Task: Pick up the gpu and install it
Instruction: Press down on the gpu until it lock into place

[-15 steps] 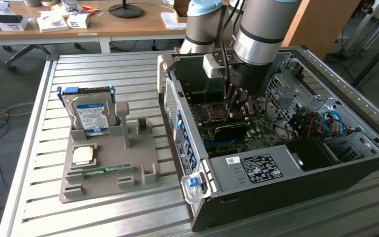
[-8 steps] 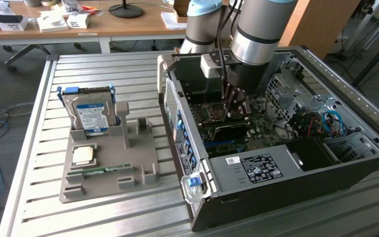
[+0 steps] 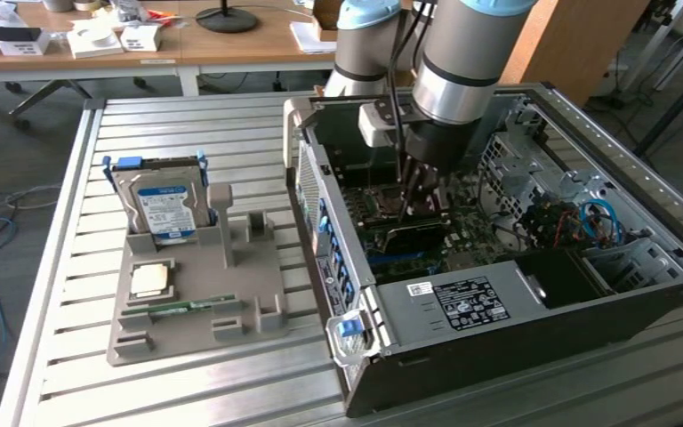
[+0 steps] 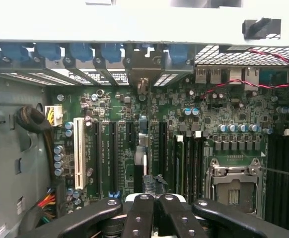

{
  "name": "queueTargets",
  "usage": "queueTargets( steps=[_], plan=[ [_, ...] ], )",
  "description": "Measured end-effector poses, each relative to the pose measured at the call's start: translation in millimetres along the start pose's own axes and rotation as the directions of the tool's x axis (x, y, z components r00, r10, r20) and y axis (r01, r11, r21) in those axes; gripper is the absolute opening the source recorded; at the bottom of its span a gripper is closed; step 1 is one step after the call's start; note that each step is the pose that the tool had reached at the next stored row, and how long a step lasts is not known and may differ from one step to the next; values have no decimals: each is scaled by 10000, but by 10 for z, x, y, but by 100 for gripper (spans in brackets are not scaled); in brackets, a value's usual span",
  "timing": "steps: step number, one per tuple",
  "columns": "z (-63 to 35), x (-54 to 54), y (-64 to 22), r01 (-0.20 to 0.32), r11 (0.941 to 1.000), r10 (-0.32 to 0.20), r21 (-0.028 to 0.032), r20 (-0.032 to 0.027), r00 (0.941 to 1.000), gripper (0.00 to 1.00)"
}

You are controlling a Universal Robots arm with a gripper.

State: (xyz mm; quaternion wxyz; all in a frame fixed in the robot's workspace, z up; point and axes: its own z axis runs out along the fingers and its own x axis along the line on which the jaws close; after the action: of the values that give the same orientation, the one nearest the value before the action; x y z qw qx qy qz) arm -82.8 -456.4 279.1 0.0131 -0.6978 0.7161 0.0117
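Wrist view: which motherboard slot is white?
The long slot beside the blue capacitors, nearest the wire bundle; the other slots are black.

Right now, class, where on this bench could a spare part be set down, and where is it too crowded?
Free: the slatted table beyond the grey parts tray at the exterior view's left, and the strip in front of that tray. Crowded: inside the open computer case, where the arm's tool reaches down over the motherboard.

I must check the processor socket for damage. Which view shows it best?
The wrist view: the processor socket faces the camera squarely. In the exterior view the socket is seen at a slant, from farther away.
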Motion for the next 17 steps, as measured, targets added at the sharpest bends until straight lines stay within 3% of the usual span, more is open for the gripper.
queueTargets(
  steps=[17],
  plan=[
    [62,-14,16,-1,10000,1,-1,-1,10000,11]
  ],
)
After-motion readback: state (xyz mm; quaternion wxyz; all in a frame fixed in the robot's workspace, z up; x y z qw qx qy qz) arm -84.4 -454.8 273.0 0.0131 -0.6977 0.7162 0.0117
